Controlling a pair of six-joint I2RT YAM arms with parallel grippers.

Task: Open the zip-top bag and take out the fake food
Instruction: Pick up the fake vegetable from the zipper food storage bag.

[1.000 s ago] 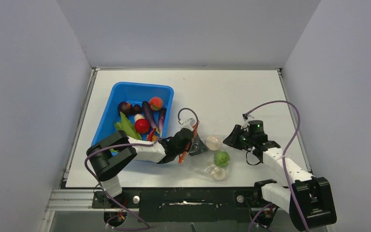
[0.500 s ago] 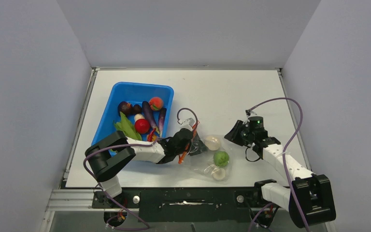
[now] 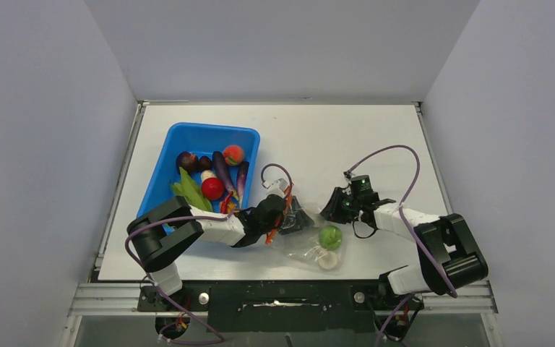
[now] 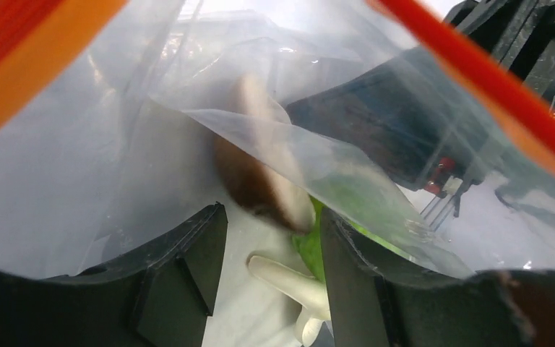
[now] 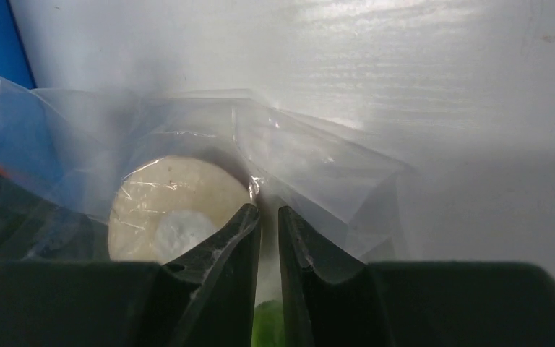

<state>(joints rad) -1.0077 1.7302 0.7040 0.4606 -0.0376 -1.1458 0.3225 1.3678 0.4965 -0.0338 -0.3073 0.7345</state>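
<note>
**Bag on table between both grippers, three food pieces inside**

Far left, a blue bin sits on the white table. It holds loose toy food, including a red round fruit, purple pieces, green pods and a peach.

Just right of the bin, the left gripper is at the mouth end of the zip-top bag. Its fingers stand well apart. Clear film and the orange-red zipper strip drape across in front of them, but nothing is clamped between them.

The bag lies flat on the table near the front edge, mouth to the left, and the food is inside the plastic. There is a green bumpy ball, a white mushroom nearest the front edge, and a pale round piece at the far side, hidden under the right gripper in the top view.

The right gripper is at the bag's far right edge. Its fingers are almost together, with a thin slit between them, and the tips are up against a fold of film. No film is visibly pinched.
</note>
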